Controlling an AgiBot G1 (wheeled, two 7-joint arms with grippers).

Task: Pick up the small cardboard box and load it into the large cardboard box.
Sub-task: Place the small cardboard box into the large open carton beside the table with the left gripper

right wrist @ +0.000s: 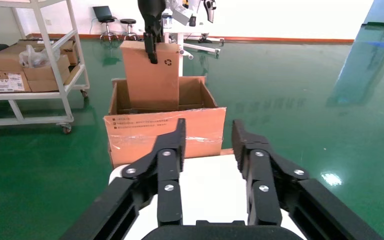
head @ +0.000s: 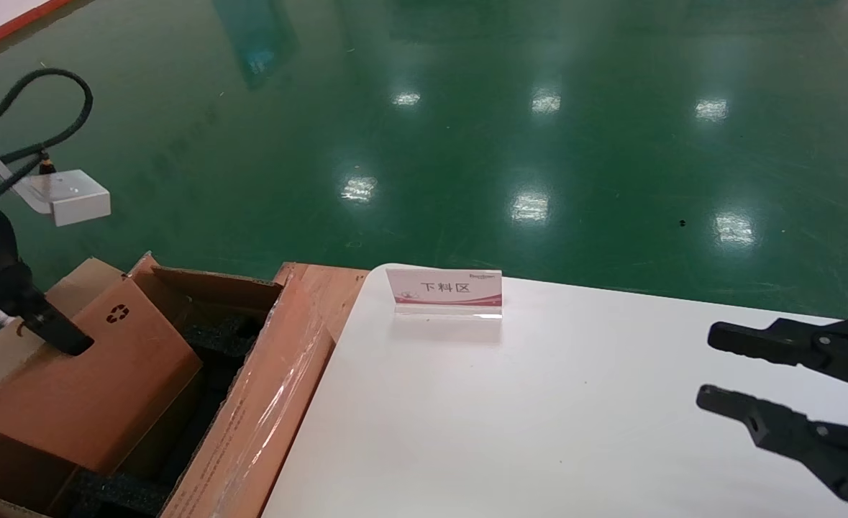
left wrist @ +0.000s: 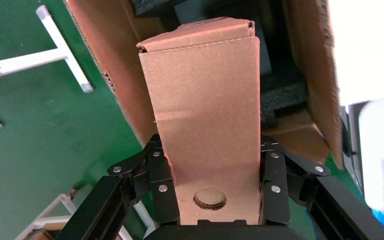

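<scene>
— Black jaws of the right gripper [head: 704, 368] are sitting nearest us, hanging spread apart over the white bench [head: 539, 417] with nothing between them. Why is that arm just waiting there?

— It looks parked to me. It is staying well apart from the cartons, so the other arm is getting free room to work.

— And the left gripper [left wrist: 212, 180]?

— Its jaws are closing on the two broad sides of the small cardboard box [left wrist: 205, 115], pinching it near one end. Gripped there, the carton is hanging away from the wrist, its far end pointing down into the opening.

— So where is that carton now?

— It is tilting over the large cardboard box [head: 251, 403], which is standing beside the bench's left end. The lower part is already dipping between the walls, while the corner with the recycling symbol is showing above the rim. I cannot tell whether it is touching the black foam padding [head: 215, 338] inside.

— Why is it going in on a slant?

— My guess is that a thin carton slides past the flaps more easily edge first. The taped wall near the bench is standing upright, and the mouth is open.

— And the sign stand [head: 445, 291]?

— It is standing on the bench, well clear of everything.
</scene>
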